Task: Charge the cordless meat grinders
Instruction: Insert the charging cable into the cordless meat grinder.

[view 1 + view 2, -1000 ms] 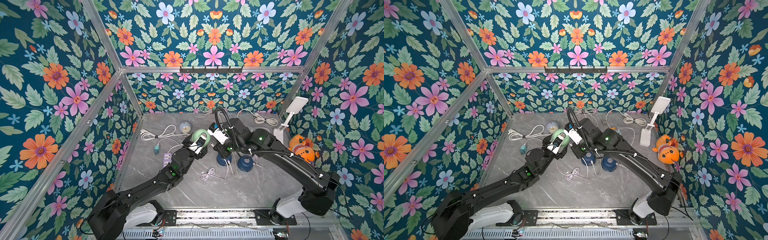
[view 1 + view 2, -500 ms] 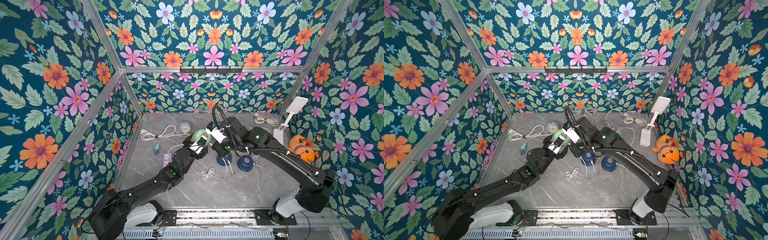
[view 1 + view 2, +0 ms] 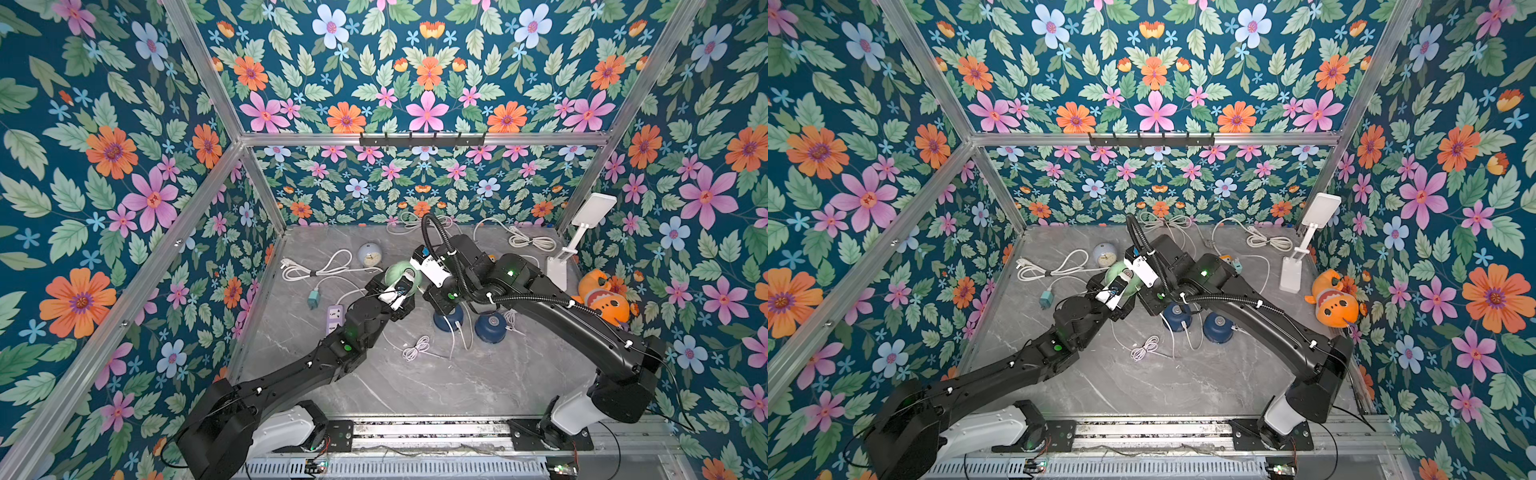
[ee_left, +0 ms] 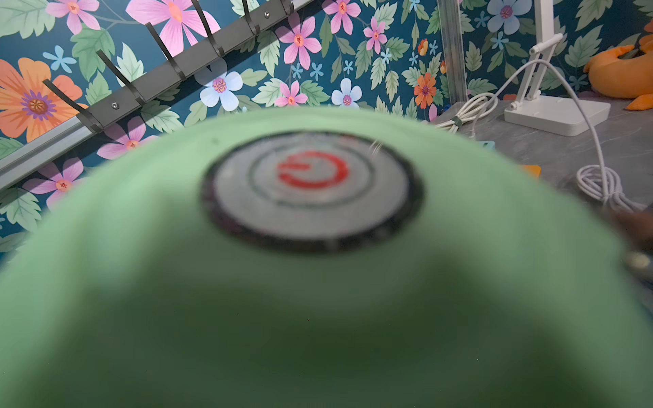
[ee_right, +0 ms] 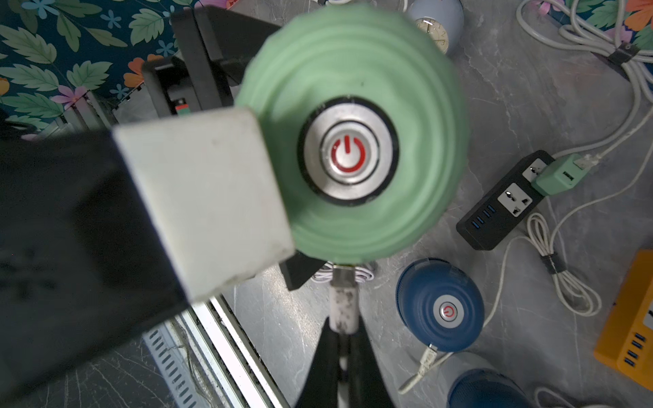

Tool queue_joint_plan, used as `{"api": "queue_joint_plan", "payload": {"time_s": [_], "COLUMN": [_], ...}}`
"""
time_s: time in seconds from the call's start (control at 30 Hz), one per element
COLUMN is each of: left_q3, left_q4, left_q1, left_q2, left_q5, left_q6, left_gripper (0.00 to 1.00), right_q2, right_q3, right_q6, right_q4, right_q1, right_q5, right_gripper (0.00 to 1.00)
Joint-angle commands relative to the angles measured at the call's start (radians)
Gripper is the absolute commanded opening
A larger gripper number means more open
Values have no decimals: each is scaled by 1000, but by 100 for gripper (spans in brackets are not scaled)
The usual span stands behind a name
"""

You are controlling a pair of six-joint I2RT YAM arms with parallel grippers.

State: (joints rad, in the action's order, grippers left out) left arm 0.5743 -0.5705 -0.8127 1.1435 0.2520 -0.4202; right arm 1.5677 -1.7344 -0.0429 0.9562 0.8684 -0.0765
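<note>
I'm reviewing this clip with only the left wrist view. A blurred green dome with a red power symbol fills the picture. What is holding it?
Observer: The left gripper has its jaws on either side of the mint green grinder, as the right wrist view shows.
Operator: Where is the other arm?
Observer: The right gripper pinches a white charging plug. The plug's metal tip is at the grinder's rim, but I cannot tell whether it is seated.
Operator: What about the other grinders?
Observer: A white cable already runs into the side of a navy grinder standing nearby.
</note>
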Motion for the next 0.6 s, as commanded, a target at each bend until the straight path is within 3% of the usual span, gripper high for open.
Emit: {"api": "queue_joint_plan", "payload": {"time_s": [0.0, 0.57], "left_q3": [1, 1], "left_q4": [-48, -39], "left_q1": [-3, -10], "left_q2": [-10, -17], "left_q5": [-24, -36], "left_q6": [0, 5], "left_gripper": [45, 44], "right_q2": [5, -11], "right_q3": [-7, -5], "right_q6": [-3, -39], "right_q4": [-31, -56], "right_q1": [0, -37], "right_q5": [1, -112], "right_gripper": [0, 0]}}
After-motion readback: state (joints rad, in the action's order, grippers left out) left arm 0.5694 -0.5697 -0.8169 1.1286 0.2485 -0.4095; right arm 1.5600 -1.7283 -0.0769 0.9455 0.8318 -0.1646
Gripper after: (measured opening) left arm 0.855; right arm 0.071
